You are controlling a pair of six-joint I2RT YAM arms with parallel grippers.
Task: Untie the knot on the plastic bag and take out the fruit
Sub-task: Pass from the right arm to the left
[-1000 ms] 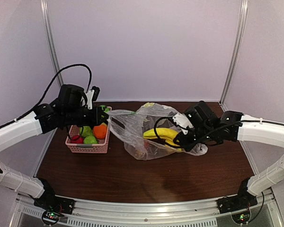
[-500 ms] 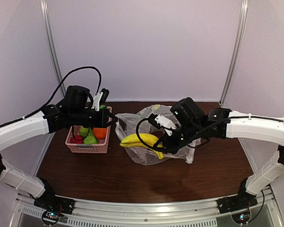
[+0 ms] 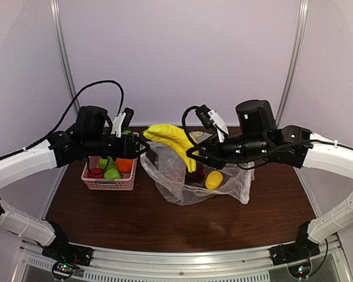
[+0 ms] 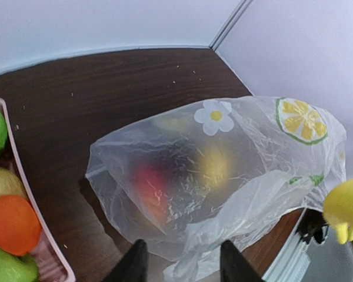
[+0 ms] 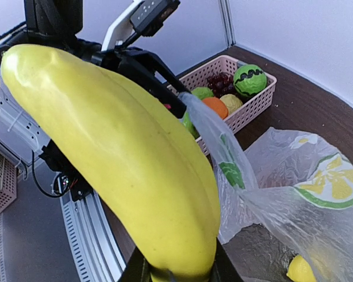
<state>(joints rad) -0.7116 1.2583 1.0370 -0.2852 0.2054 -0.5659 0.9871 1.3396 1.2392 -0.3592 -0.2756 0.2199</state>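
The right hand (image 5: 175, 271) is clenched on the banana (image 5: 112, 153), pinching it by its very end. The rest of the banana sticks out long in front of the hand, up in the air. Right under the hand lies the bag (image 4: 223, 176), open and crumpled on the bench (image 3: 135, 217). Inside it, below the hand, I can see a small yellow fruit (image 3: 213, 180) and a red one (image 4: 150, 188). I see no knot.

Just past the banana's far tip is the left hand (image 4: 182, 265). Its fingers stand apart, so it is released. A strip of the bag's edge runs up to it and sits between the fingers, but nothing squeezes it. Under the left hand and a bit farther off is the pink basket (image 3: 109, 184) with other fruit in it.

What could go wrong? The banana is long and held only at one end, so it may tip, slide out and drop. Its tip is very close to the left hand and could bump it if either one moves. The bag's edge may also flop down and cover the fruit inside, because the left hand does not pinch it.
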